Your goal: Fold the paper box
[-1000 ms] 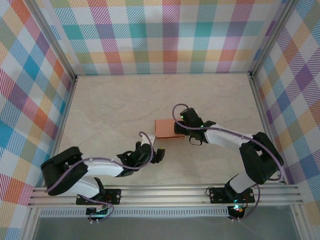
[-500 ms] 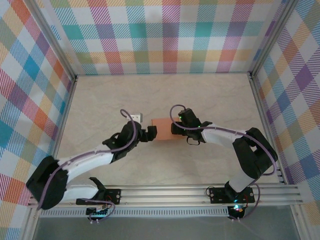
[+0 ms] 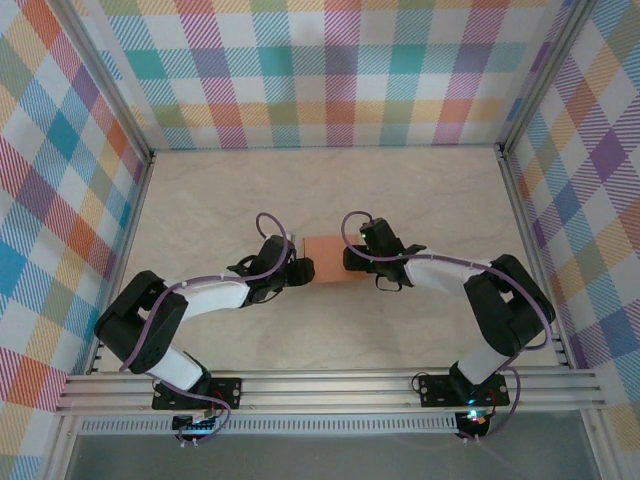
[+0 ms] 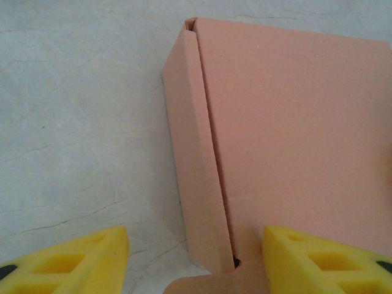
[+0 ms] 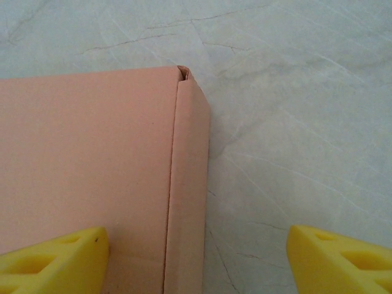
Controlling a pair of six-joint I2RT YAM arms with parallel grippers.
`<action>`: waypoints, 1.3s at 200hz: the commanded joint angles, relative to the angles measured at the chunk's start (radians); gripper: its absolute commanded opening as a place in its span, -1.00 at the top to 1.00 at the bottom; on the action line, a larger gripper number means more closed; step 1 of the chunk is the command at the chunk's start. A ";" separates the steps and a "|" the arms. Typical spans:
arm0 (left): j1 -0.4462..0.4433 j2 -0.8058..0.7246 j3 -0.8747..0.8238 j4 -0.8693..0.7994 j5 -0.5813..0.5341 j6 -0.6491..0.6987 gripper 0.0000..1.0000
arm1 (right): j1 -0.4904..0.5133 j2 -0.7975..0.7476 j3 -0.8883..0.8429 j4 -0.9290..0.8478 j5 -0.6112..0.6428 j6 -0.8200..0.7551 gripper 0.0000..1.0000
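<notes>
The paper box [image 3: 325, 258] lies flat near the middle of the worktop [image 3: 220, 200], folded into a small closed block, with one hand at each short end; the left hand [image 3: 298, 268] is closing, its jaws still apart and straddling the left end wall [image 4: 190, 153], one finger over bare worktop and the other over the top panel [image 4: 294, 122]; the right hand [image 3: 352, 260] is released, jaws wide, one finger over the box and the other well clear of the right end wall [image 5: 187, 184]

Judging from this, the folding looks nearly done and the ends are being pressed or tucked; a rounded tab [image 4: 202, 285] shows at the near corner in the left wrist view, and it seems not fully seated; a thin gap also shows at the far corner of each end wall

The risks: the card is thin, so a hard pinch on an end wall could crease or crush it; a finger bearing down on the top panel could dent it; a push from one hand alone could slide the light box away; squeezing from both ends at once could buckle it and spring the tab loose
</notes>
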 commanded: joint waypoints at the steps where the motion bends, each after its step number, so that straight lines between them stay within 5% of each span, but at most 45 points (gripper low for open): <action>1: 0.013 0.015 -0.027 0.020 0.029 -0.018 -0.10 | -0.019 -0.020 -0.027 0.053 -0.092 -0.010 -0.52; 47: 0.040 0.022 -0.018 0.036 0.095 -0.024 0.12 | -0.155 -0.047 -0.126 0.311 -0.419 0.210 -0.51; 91: 0.108 0.056 -0.037 0.109 0.250 -0.077 0.21 | -0.219 -0.009 -0.172 0.438 -0.564 0.313 -0.51; 192: 0.237 0.122 -0.110 0.241 0.415 -0.143 0.29 | -0.245 0.122 -0.176 0.564 -0.670 0.391 -0.53; 260: 0.327 0.205 -0.180 0.475 0.589 -0.215 0.31 | -0.246 0.185 -0.145 0.650 -0.753 0.428 -0.53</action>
